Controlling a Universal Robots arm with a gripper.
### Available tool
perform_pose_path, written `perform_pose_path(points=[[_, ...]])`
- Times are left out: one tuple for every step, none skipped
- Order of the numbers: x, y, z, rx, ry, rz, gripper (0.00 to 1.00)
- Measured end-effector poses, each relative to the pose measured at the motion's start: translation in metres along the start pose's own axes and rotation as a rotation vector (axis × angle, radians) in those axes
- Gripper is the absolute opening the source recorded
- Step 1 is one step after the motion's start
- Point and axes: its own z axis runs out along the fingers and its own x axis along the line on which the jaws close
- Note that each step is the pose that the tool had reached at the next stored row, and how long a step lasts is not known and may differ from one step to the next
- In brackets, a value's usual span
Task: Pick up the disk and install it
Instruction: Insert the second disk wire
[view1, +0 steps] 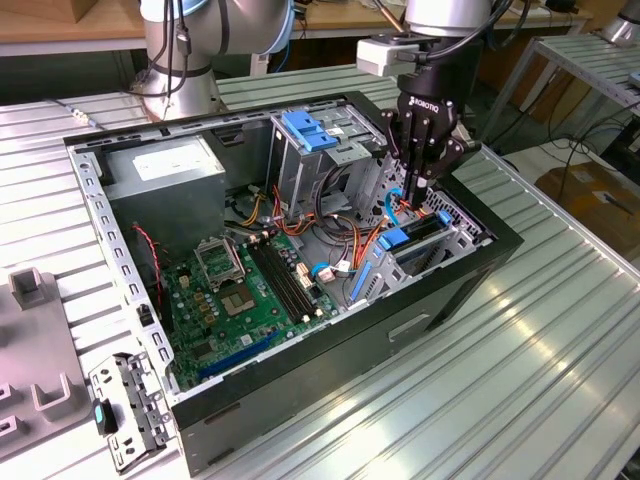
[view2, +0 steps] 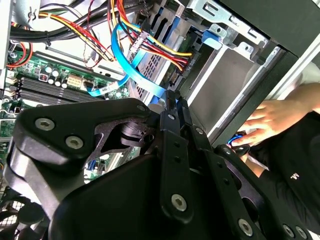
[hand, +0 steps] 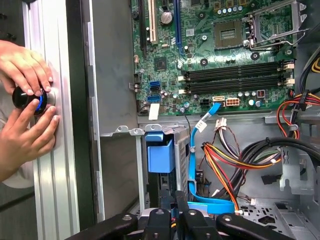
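Table (view1: 560, 330); cables (view1: 345, 215) beside claw (view1: 418, 180)

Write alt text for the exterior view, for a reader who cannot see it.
A robot arm's black pincer reaches down into an open computer case lying on a ribbed metal table, by the drive bay where a blue-railed disk sits. A green motherboard and orange and blue cables show inside the case.
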Motion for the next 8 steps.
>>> perform_pose_path(points=[[0.0, 0.0004, 0.0, 0.0032, -0.0005, 0.001, 0.16], [0.0, 0.0007, 0.0, 0.0053, -0.0008, 0.001, 0.16], [0.0001, 0.0012, 0.0, 0.009, -0.0015, 0.003, 0.16], [0.0001, 0.0013, 0.0, 0.012, -0.0017, 0.003, 0.16], [0.0001, 0.0013, 0.0, 0.0122, -0.0018, 0.003, 0.16], [0.0001, 0.0013, 0.0, 0.0123, -0.0018, 0.003, 0.16], [0.0001, 0.0014, 0.0, 0.0123, -0.0017, 0.004, 0.16], [0.0001, 0.0014, 0.0, 0.0123, -0.0017, 0.004, 0.16]])
